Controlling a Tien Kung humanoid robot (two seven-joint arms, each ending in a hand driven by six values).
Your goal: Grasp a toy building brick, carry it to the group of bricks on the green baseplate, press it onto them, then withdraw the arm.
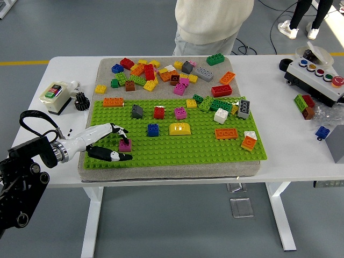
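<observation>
A small magenta brick (125,145) sits on the green baseplate (183,148) near its front left corner. My left hand (128,147) reaches in from the left, its white fingers (114,130) arched over the brick and one tip touching the brick's top. The thumb (115,156) lies flat on the plate just in front of the brick, apart from it. Further along the plate stand a blue brick (153,130), a yellow brick (180,128), and grey, red and pink bricks in a row behind them. My right arm does not show.
Several loose bricks (161,72) lie on the mat behind the plate. A switch box (54,95) stands at the left, a button box (317,75) and stray bricks (305,105) at the right. A person (214,24) stands at the far side.
</observation>
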